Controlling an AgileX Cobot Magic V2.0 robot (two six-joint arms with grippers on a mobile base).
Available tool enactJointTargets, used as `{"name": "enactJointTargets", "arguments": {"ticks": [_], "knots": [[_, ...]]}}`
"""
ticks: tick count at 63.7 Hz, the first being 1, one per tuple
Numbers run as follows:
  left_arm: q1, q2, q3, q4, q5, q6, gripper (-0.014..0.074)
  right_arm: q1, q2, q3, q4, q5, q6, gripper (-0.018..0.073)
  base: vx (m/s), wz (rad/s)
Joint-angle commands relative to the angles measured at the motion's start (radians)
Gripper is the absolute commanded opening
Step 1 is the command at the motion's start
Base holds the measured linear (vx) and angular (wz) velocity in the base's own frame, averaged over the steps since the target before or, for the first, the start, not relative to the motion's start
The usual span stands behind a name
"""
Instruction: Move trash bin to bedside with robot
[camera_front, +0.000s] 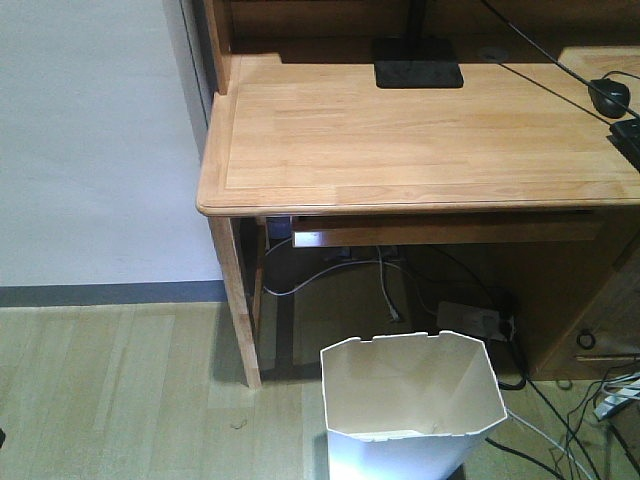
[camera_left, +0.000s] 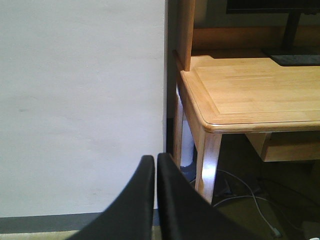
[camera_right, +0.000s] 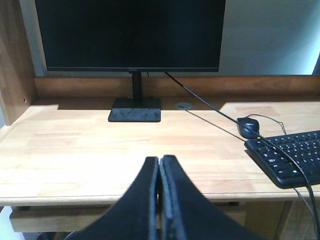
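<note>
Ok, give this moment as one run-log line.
trash bin: on floor before desk, ungrasped | left gripper: shut, empty | right gripper: shut, empty

A wooden desk (camera_front: 400, 140) stands by a white wall (camera_front: 90, 130). A black monitor (camera_right: 130, 35) sits at the desk's back edge. A mouse (camera_right: 248, 126) and keyboard (camera_right: 290, 156) lie near its right edge. Cables (camera_front: 385, 275) hang under it.

Front camera overlooks the desk (camera_front: 400, 130); wrist cameras face it, perhaps lower.

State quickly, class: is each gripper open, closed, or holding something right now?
Left gripper: closed, holding nothing.
Right gripper: closed, holding nothing.
</note>
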Motion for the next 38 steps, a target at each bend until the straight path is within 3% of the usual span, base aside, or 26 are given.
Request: {"name": "enactJointTargets", "arguments": {"ticks": [1,17,38], "knots": [[-0.006,-0.014,0.019,-0.003,-0.069,-0.004,-0.0006,-0.005,0.012,-0.033,0.0,-0.075,-0.002,-0.0005,0.0,0.0],[-0.006,-0.014,0.019,-0.003,-0.069,-0.004,-0.0006,-0.005,0.012,-0.033,0.0,-0.071,-0.003,0.0066,0.0,0.0],[-0.006,-0.014,0.019,-0.003,-0.069,-0.004,-0.0006,-0.005,0.012,-0.033,0.0,-0.071,-0.003,0.0356,0.0,0.0]]}}
